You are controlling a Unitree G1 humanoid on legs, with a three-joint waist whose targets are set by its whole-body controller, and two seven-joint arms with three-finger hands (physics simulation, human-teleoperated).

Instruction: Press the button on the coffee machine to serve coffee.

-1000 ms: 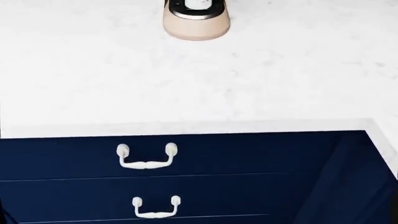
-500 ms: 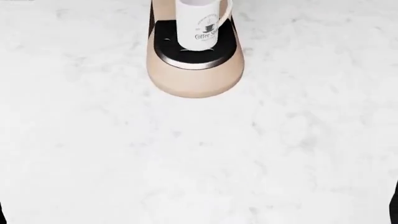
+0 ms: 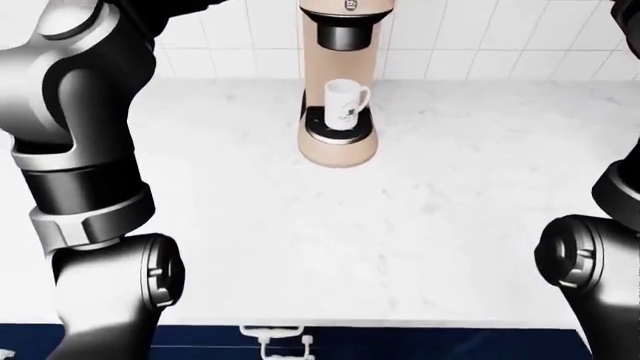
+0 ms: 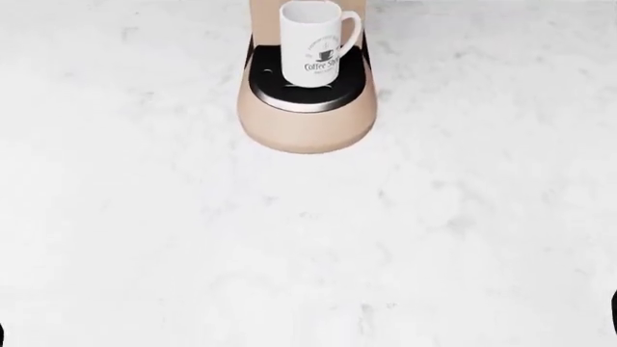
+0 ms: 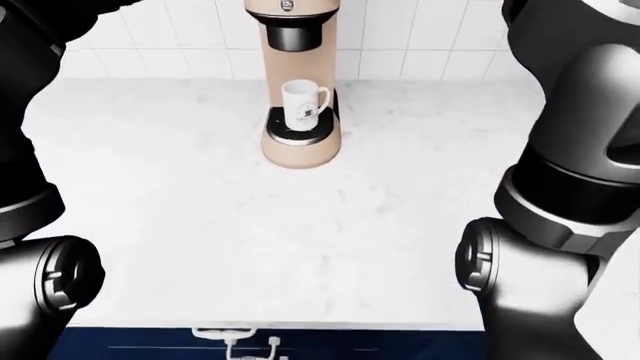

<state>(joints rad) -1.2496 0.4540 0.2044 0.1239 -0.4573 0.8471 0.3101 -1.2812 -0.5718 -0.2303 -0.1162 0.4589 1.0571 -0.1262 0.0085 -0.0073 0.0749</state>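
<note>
A beige coffee machine (image 3: 340, 82) stands on the white marble counter (image 3: 400, 225) against the tiled wall, top centre in both eye views. A white mug (image 4: 313, 43) with a coffee-shop logo sits upright on its dark drip tray (image 4: 309, 90), under the black spout (image 5: 292, 36). The machine's top is cut off by the frame edge, but a small dark button or badge still partly shows. My left arm (image 3: 90, 187) fills the left of the left-eye view and my right arm (image 5: 560, 187) the right of the right-eye view. Neither hand appears in any view.
Navy drawers with white handles (image 3: 275, 337) show under the counter's near edge at the bottom of the eye views. White wall tiles (image 5: 420, 37) run behind the machine. Bare marble lies between the machine and the counter edge.
The head camera has moved closer and tilted up: the drawers dropped out of the head view and the machine's base with the mug grew larger and slid down into view.
</note>
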